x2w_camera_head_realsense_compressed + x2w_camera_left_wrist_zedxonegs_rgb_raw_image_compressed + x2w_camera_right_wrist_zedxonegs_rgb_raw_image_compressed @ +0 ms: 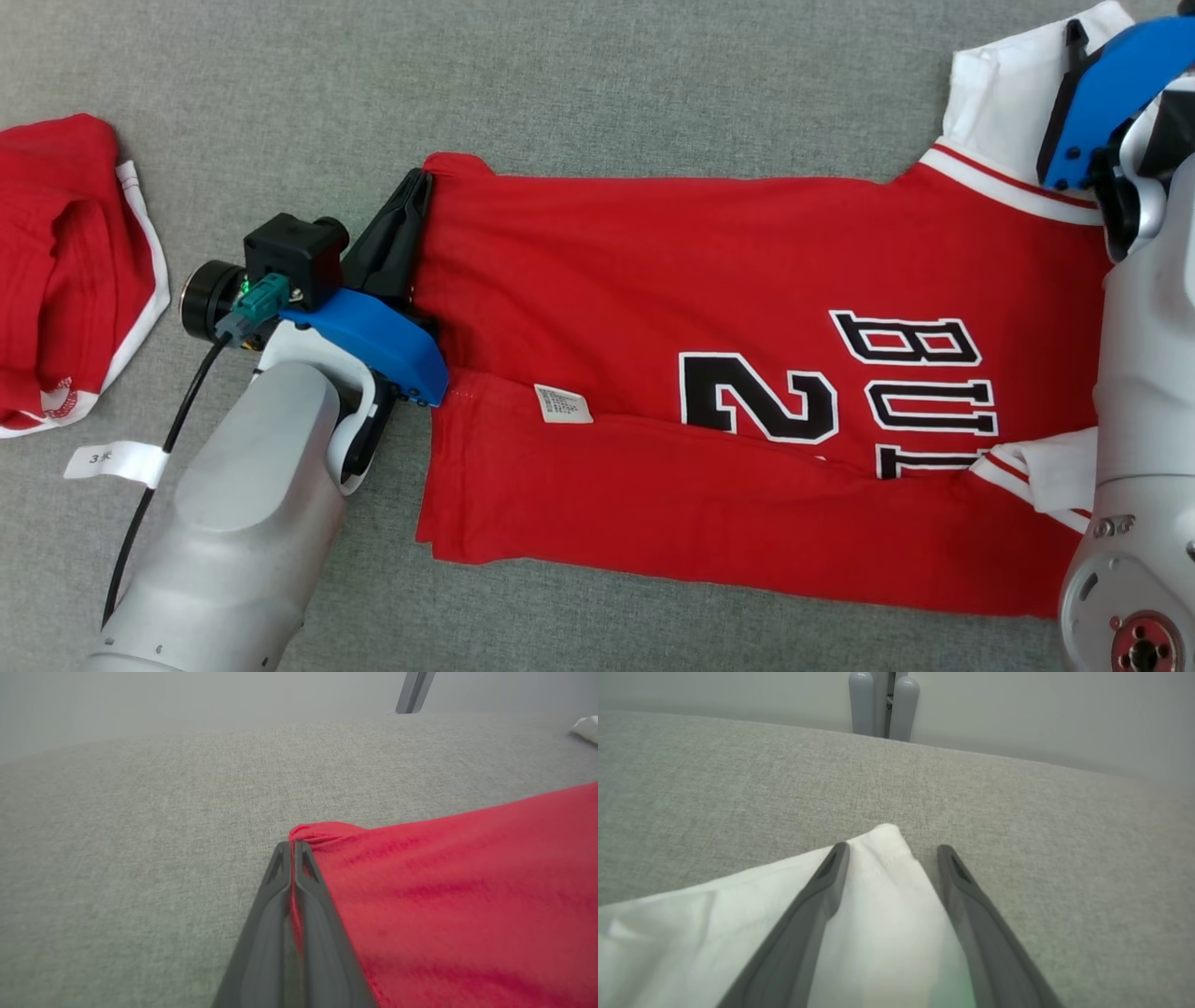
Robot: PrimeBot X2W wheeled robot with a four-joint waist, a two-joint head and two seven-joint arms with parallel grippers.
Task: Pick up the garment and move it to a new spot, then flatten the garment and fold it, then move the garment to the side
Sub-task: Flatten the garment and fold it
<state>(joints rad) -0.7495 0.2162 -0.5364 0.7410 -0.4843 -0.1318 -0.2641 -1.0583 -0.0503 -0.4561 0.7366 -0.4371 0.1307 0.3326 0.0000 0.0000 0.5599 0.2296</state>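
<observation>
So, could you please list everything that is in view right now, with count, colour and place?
jersey: one, red with white sleeves and black lettering, spread across the middle of the surface
second garment: one, red with white trim, bunched at the left edge of the head view
care label: one, white, on the jersey's lower half
grey surface: one, grey fabric, under both garments
posts: two, grey, beyond the surface's far edge in the right wrist view
cable tag: one, white, on the black cable by the left arm
left gripper: one, dark fingers, shut on the jersey's hem corner
right gripper: one, dark fingers, open over the jersey's white sleeve
</observation>
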